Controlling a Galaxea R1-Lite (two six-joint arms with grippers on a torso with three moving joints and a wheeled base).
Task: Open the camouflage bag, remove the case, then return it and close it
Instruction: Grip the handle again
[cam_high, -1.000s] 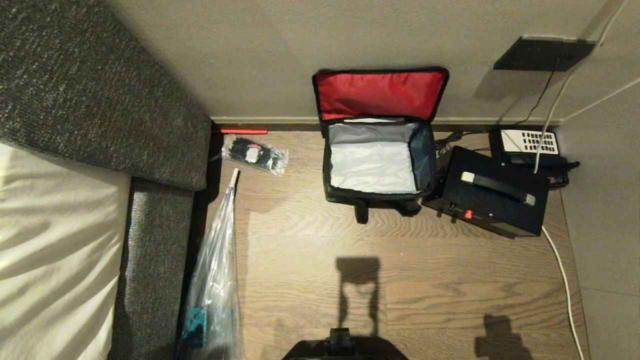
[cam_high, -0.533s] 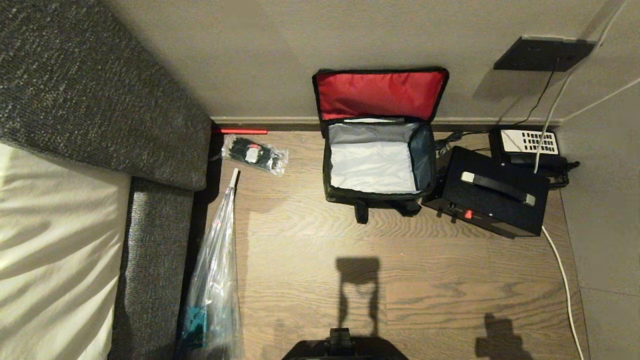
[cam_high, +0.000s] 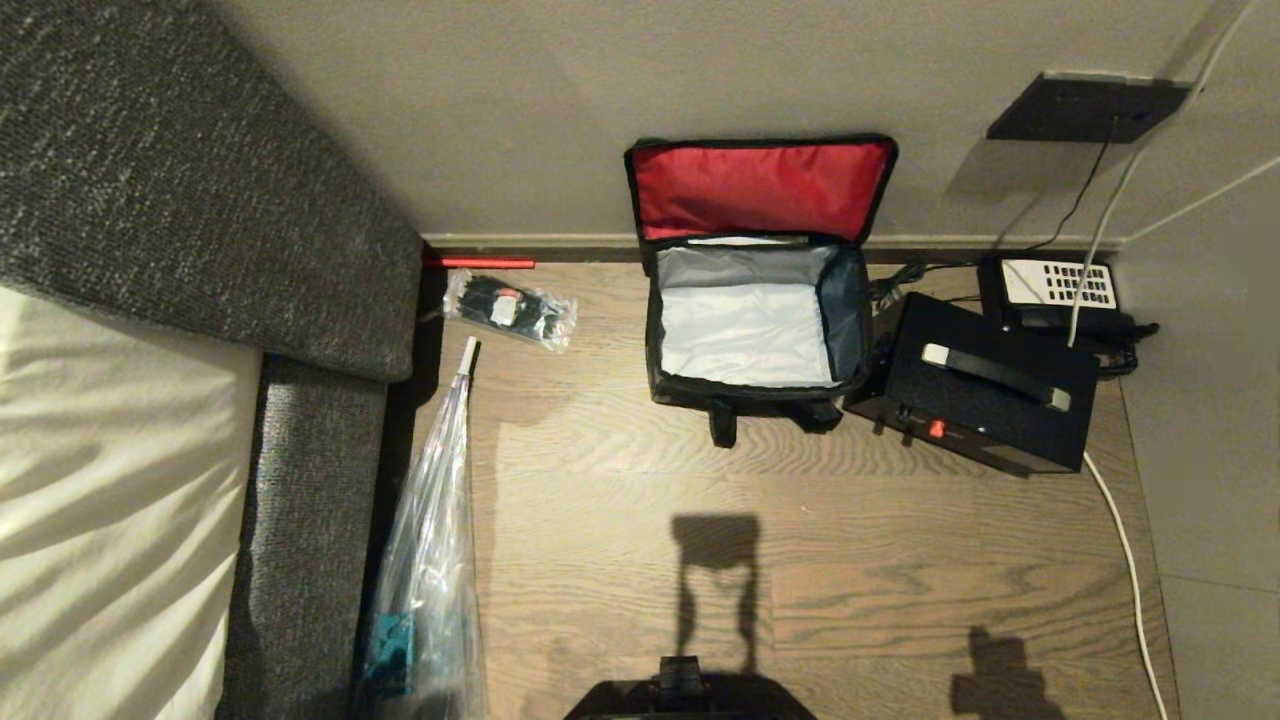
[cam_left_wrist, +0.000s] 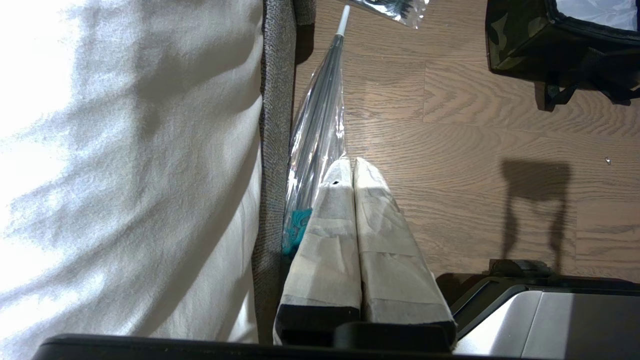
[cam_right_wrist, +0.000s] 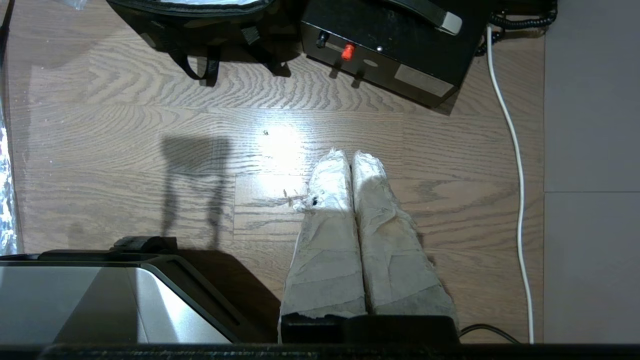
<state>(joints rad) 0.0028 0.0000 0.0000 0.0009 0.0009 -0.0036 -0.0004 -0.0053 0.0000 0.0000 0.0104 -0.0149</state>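
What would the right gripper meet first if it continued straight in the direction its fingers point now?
Probably bare wooden floor. The right gripper, shut and empty, is aimed toward the case standing beside the camouflage bag, but open floor lies between. Depth is unclear, so it could reach the case's front instead.

Dim warm light, blown-out white bedding (cam_left_wrist: 125, 150), floor (cam_right_wrist: 280, 145) glare patch, hard robot shadows, sharp focus.

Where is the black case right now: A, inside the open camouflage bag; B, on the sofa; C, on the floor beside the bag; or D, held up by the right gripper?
C: the case sits on the wooden floor just right of the camouflage bag, whose pale grey interior shows nothing inside.
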